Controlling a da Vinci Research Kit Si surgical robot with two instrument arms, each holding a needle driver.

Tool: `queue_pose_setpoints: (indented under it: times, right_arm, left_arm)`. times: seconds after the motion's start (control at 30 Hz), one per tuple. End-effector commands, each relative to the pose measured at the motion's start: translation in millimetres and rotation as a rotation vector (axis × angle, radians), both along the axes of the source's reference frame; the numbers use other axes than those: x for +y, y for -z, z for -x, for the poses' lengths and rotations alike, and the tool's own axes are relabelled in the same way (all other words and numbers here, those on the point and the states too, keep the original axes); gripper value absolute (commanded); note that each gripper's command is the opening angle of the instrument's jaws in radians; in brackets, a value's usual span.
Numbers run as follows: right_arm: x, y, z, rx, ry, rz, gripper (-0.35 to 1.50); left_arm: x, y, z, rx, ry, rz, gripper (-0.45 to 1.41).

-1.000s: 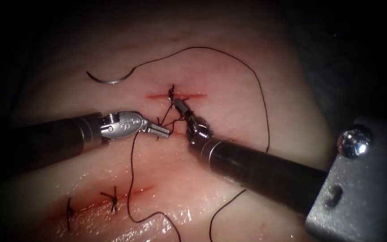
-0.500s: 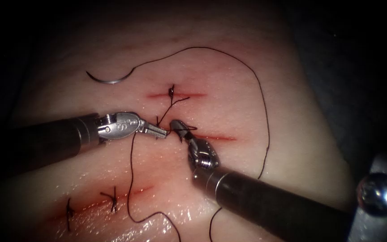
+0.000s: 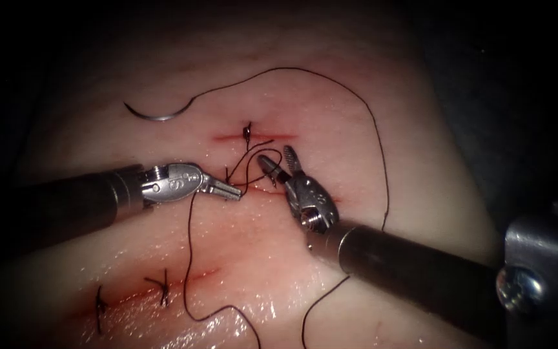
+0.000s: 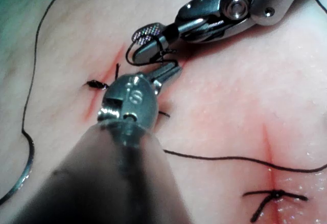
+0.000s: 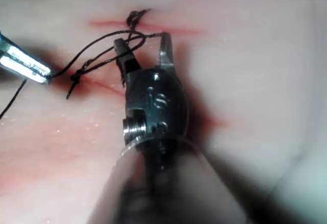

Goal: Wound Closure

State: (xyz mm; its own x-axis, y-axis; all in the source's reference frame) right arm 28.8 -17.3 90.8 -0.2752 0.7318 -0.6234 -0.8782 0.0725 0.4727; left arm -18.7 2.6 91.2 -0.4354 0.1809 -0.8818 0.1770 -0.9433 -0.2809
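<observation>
The curved needle (image 3: 157, 116) lies free on the tissue (image 3: 330, 129) up and to the left of the upper cut (image 3: 272, 136), held by neither tool. Its thread (image 3: 369, 123) arcs to the right and down past the right shaft. A knot (image 3: 247, 132) sits on the upper cut. My left tool (image 3: 235, 192) is shut on the thread just below it. My right tool (image 3: 275, 155) stands open and holds nothing; a slack loop of thread (image 5: 102, 42) runs from the stitch on the second cut across its jaws (image 5: 142, 40) to the left tool's tip (image 5: 38, 73).
A second cut (image 3: 330, 198) lies under the right tool's wrist. A lower cut (image 3: 195, 276) with two tied stitches (image 3: 163, 286) lies at the bottom left, wet with red fluid. A strand of thread (image 3: 188, 258) trails down across it. The needle (image 4: 20, 175) lies well above the left shaft.
The right tool drew back from the knot toward the left tool's tip, then swung right and opened its jaws. The thread between the tools now hangs slack. The left tool stayed put.
</observation>
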Motion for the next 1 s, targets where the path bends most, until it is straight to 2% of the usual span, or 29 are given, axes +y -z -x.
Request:
queue_pose_setpoints:
  times: [0.03,0.07,0.13,0.17,0.23,0.3,0.4,0.43,0.47,0.57,0.6,0.63,0.67,0.7,0.8,0.83,0.87,0.9,0.93,0.97,1.0]
  right_arm:
    - [-0.4,-0.2,-1.0,0.026,0.021,-0.003,0.42]
    - [-1.1,0.3,-1.0,0.067,0.047,-0.010,0.39]
    - [-1.4,0.9,-0.8,0.086,0.069,-0.010,0.34]
    - [-1.9,1.8,-0.3,0.105,0.089,-0.010,0.46]
    - [-2.2,2.6,0.2,0.116,0.101,-0.012,0.44]
    - [-3.0,4.3,1.9,0.101,0.158,0.006,0.84]
    - [-3.6,5.6,4.1,0.087,0.208,0.024,1.13]
    - [-3.6,5.8,4.7,0.082,0.220,0.028,1.16]
    - [-3.3,5.9,6.7,0.077,0.244,0.054,1.23]
    - [-3.1,5.7,7.4,0.053,0.266,0.105,1.26]
    - [-2.8,5.4,7.8,-0.101,0.384,0.256,1.10]
    - [-2.5,5.3,7.8,-0.158,0.455,0.339,0.68]
    - [-2.2,5.4,7.9,-0.187,0.524,0.437,-0.01]
    - [-1.7,5.6,7.9,-0.166,0.533,0.461,-0.35]
    - [0.1,5.9,7.5,-0.106,0.587,0.468,-0.35]
    - [1.3,5.4,7.2,-0.061,0.642,0.449,-0.35]
    - [1.3,5.4,7.2,-0.061,0.642,0.449,-0.35]
    - [2.1,4.4,6.9,-0.037,0.735,0.479,-0.35]
    - [2.4,3.8,6.7,-0.043,0.766,0.476,0.02]
    - [2.8,2.5,6.1,-0.062,0.799,0.433,0.79]
    - [2.8,2.5,6.1,-0.062,0.799,0.433,0.79]
  left_arm:
    - [0.5,-0.5,0.2,0.001,0.005,0.004,-0.45]
    - [0.9,-0.3,-0.6,0.010,0.019,0.010,-0.45]
    - [1.1,-0.2,-1.0,0.014,0.025,0.012,-0.45]
    - [1.9,0.2,-2.1,0.043,0.048,0.022,-0.45]
    - [2.3,0.5,-2.6,0.050,0.059,0.024,-0.45]
    - [3.5,1.8,-4.6,0.058,0.109,0.027,-0.45]
    - [4.7,3.7,-6.8,0.046,0.148,0.042,-0.45]
    - [5.0,4.4,-7.4,0.042,0.160,0.050,-0.45]
    - [5.5,6.4,-8.9,0.029,0.195,0.066,-0.45]
    - [5.4,7.4,-9.3,0.029,0.207,0.074,-0.45]
    - [5.2,8.2,-9.4,0.031,0.204,0.081,-0.45]
    - [5.0,8.5,-9.3,0.029,0.208,0.086,-0.45]
    - [4.9,8.7,-9.2,0.029,0.206,0.091,-0.45]
    - [4.7,8.9,-9.1,0.028,0.204,0.096,-0.45]
    - [4.0,10.0,-9.2,0.033,0.205,0.114,-0.45]
    - [3.6,10.5,-9.5,0.032,0.213,0.123,-0.45]
    - [3.6,10.5,-9.5,0.032,0.213,0.123,-0.45]
    - [2.9,11.1,-9.8,0.025,0.221,0.126,-0.45]
    - [2.6,11.3,-10.0,0.024,0.220,0.127,-0.45]
    - [2.1,11.6,-10.1,0.026,0.220,0.130,-0.45]
    - [2.1,11.6,-10.1,0.026,0.220,0.130,-0.45]
